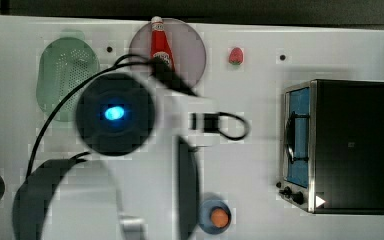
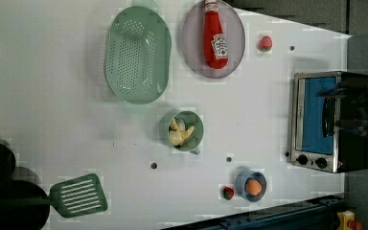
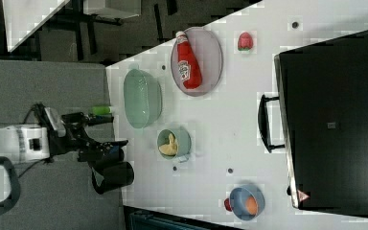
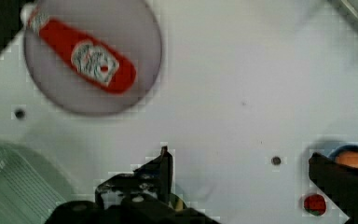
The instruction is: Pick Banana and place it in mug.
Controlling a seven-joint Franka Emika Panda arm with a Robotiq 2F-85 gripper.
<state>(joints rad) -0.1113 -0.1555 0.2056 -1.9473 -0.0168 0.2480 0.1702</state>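
One mug (image 2: 182, 131) on the bench (image 2: 52, 120) holds the Banana (image 2: 179, 132), seen as pale pieces. Also present: one colander (image 2: 136, 55), one plate (image 2: 191, 48) bearing one ketchup bottle (image 2: 214, 36), two strawberries, one toaster oven (image 2: 321, 120). The claw (image 4: 242, 182) stands apart, empty.

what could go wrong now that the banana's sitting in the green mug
The pale yellow banana pokes above the rim of the opaque sage-green mug, so a knock could tip it out. The open hand is spread wide above the table, with the purple plate holding the red ketchup bottle nearby; a careless retreat might clip them.
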